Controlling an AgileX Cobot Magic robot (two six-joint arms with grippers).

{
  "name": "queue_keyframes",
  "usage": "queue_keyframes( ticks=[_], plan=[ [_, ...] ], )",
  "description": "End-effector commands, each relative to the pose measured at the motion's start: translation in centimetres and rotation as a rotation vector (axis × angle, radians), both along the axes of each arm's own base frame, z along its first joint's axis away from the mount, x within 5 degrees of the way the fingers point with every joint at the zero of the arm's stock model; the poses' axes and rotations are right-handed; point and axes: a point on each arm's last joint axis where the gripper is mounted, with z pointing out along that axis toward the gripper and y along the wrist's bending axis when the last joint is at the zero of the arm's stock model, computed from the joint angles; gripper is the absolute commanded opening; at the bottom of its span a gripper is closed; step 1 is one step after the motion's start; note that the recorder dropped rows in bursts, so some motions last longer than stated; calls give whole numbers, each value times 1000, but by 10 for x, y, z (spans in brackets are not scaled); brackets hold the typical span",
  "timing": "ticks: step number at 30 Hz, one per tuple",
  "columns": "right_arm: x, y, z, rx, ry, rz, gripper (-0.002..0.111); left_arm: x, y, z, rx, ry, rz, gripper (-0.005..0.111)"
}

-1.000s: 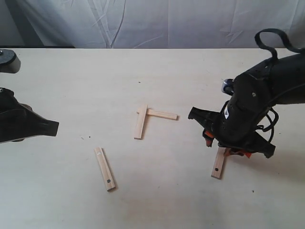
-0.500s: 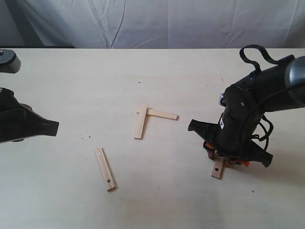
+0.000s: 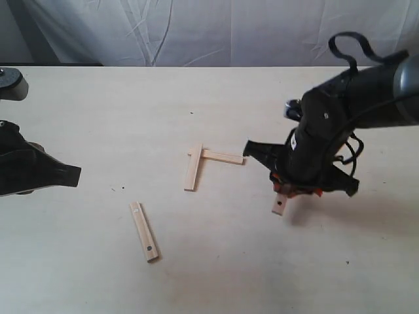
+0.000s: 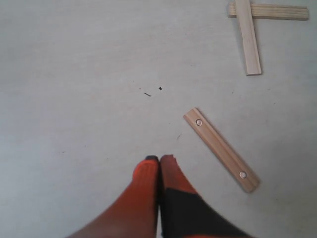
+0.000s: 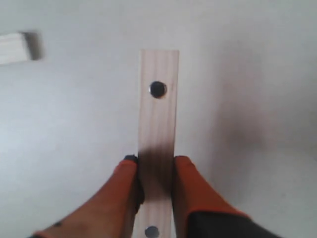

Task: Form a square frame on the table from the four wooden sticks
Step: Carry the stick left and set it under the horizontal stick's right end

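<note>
Centrally, 2 plain sticks of the four wooden sticks lie on the table [image 3: 98,111] as an L: the first plain stick [image 3: 194,167] crosses over one end of the second plain stick [image 3: 222,157], the 2 touching at that corner only. The left wrist view shows the same pair, first [image 4: 247,37] over second [image 4: 277,11].

The right gripper [image 3: 283,193] is to the right of the L, near the free end of the second plain stick. Its 2 orange fingers [image 5: 181,171] are clamped against the long edges of the held stick [image 5: 158,109], which has 1 dark hole beyond the fingertips and 1 between them. In the exterior view only the lower end of this stick [image 3: 279,205] shows beneath the gripper; whether it touches the table cannot be told.

The loose holed stick [image 3: 143,231] lies flat and apart, below and left of the L, with a hole near each end [image 4: 221,149].

The left gripper [image 3: 62,173] hangs at the left edge, well apart from every stick. Its fingers [image 4: 146,173] are pressed together with nothing between them.
</note>
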Motion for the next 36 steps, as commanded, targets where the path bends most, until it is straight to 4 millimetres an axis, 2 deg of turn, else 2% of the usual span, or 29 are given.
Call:
queue_keyframes(
  ticks=[1,4,7,14,19,25,27,34,36],
  plan=[
    [19,16,25,46,-50,111,0,-1,0,1,-12,-14,4,0],
    [33,29,34,83,-66,149,0,0,0,2,-16,-27,4,0],
    [44,40,35,102,-53,150,0,1,-1,2,-27,-36,6,0],
    [53,70,11,70,-16,218,0,1,-1,2,-28,-38,6,0],
    [57,75,-7,47,8,236,0,1,-1,2,-28,-38,6,0],
    [57,75,-17,35,35,229,1,1,-1,2,-28,-38,6,0],
    [57,75,-18,35,36,227,5,1,-1,2,-28,-38,6,0],
    [58,73,-18,17,25,195,36,1,-1,2,-29,-37,7,0],
    [59,74,-18,21,20,194,41,1,-1,2,-29,-37,7,0]
  ],
)
